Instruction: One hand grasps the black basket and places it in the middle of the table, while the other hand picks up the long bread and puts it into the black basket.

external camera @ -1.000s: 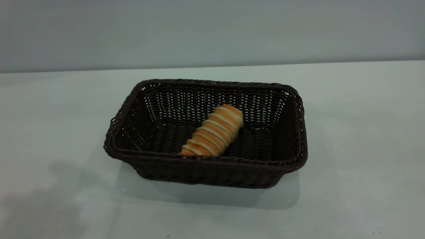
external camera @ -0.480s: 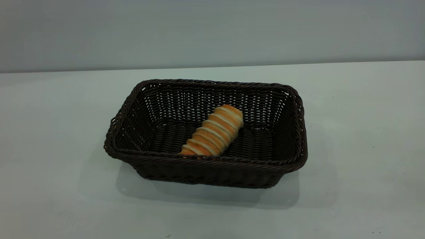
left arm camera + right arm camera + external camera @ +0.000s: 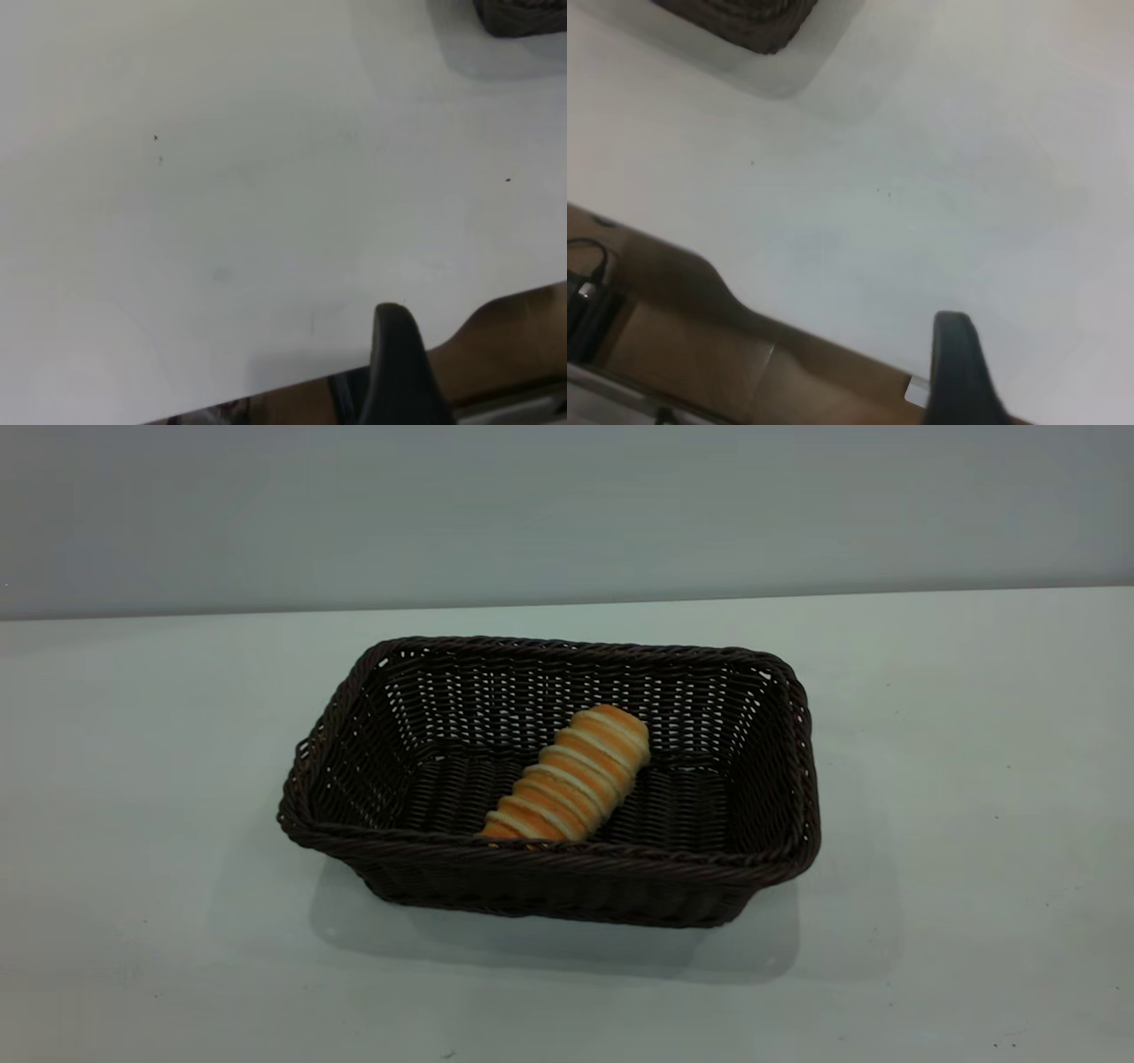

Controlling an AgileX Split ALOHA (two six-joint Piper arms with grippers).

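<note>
While both arms sit back near the table's edge, the black basket (image 3: 549, 784) stands in the middle of the table (image 3: 974, 797) with the long bread (image 3: 571, 775) lying slantwise on its woven floor, one end against the near wall, the other raised toward the far wall.

Neither gripper shows in the exterior view. The left gripper (image 3: 400, 367) appears in its wrist view as a single dark finger over the table's edge, with only a corner of the basket (image 3: 523, 18) in sight, well beyond the tip. The right gripper (image 3: 957, 372) likewise shows one dark finger, with a corner of the basket (image 3: 744, 22) well ahead of it. With only one finger visible on each, it cannot be told whether either pair of jaws is spread or pressed together; nothing is seen between them.

Judging by how things lie, both parts of the task look done.

Should either need handling again, the loaf looks light and probably soft, its ridged crust offering grip; the jaws would best close gently across its middle, crosswise to its length, to avoid crushing it. The basket looks stiff and light for its bulk; its braided rim is the natural hold, one finger inside the wall and one outside. A grip at one corner could tip it and roll the loaf.
</note>
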